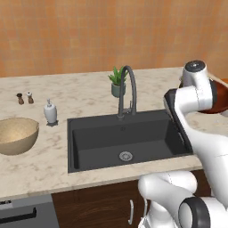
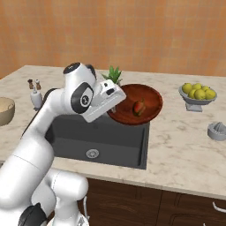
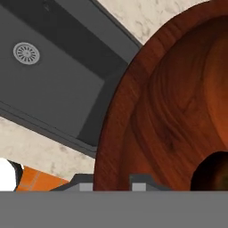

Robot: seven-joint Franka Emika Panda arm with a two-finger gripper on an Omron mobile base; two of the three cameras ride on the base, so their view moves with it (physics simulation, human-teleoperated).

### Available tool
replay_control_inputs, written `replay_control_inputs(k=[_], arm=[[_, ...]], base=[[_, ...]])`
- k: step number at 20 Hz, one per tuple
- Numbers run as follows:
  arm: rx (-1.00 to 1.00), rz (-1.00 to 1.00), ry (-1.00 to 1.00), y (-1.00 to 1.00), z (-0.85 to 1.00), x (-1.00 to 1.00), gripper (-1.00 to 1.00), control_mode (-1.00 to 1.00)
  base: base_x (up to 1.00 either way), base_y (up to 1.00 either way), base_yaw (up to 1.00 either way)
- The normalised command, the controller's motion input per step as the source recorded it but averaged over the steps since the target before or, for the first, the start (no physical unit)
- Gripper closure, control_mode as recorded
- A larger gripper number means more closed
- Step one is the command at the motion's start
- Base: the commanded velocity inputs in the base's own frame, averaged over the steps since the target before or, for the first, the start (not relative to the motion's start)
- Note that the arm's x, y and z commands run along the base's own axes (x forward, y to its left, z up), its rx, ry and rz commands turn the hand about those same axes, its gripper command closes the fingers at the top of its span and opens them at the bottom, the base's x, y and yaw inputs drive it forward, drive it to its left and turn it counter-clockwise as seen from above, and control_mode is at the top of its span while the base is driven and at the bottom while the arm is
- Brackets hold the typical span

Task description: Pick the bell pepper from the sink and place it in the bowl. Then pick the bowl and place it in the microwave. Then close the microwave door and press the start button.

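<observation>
The dark red-brown bowl (image 2: 148, 99) hangs tilted in the air over the right end of the black sink (image 2: 97, 137). The orange-red bell pepper (image 2: 139, 107) lies inside it. My gripper (image 2: 115, 107) is shut on the bowl's left rim. In the hand view the bowl's (image 3: 169, 111) inside is close up on the right, with my gripper (image 3: 113, 183) at its rim and the sink's drain (image 3: 26, 53) below on the left. In the left base view the bowl (image 1: 221, 101) peeks out behind my arm, right of the sink (image 1: 124, 138). The microwave and its door are out of view.
A tall grey faucet (image 1: 127, 89) and a potted plant (image 1: 117, 82) stand behind the sink. A tan wooden bowl (image 1: 15, 133), a soap dispenser (image 1: 50, 112) and two shakers (image 1: 24, 98) sit on the left counter. A grey bowl of lemons (image 2: 197, 95) and a juicer (image 2: 217, 130) sit on the right.
</observation>
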Motion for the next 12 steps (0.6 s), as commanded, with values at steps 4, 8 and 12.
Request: replay_control_inputs(k=[4,8,12], arm=[[-0.02,0.04,0.0,0.2,0.0,-0.01,1.0,1.0],[0.0,0.0,0.0,0.0,0.0,0.0,1.0,1.0],[0.0,0.0,0.0,0.0,0.0,0.0,1.0,1.0]], base=[[0.0,0.01,0.0],[-0.23,0.0,-0.25],[-0.2,0.0,-0.64]])
